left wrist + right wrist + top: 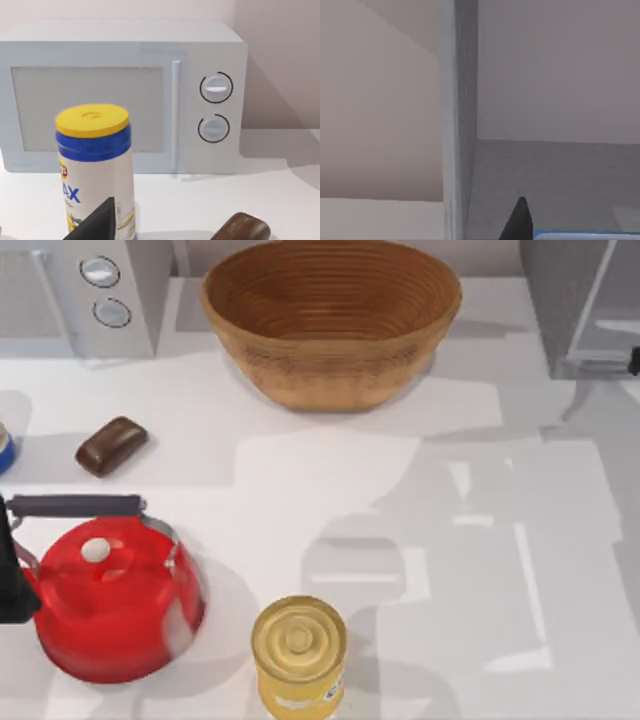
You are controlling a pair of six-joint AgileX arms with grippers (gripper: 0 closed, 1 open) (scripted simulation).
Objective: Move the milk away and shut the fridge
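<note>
Gold-lidded yellow can [298, 655], ribbed woven bowl [330, 320].

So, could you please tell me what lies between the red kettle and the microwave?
The brown bar lies between the red kettle and the microwave, seen from the top view.

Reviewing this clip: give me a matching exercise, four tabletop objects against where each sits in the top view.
Things:
1. woven basket
2. red kettle
3. yellow can
4. microwave

Places:
A. rear left corner
B. front edge, near the middle
C. rear centre
D. front left

Pairs: 1-C, 2-D, 3-B, 4-A
</note>
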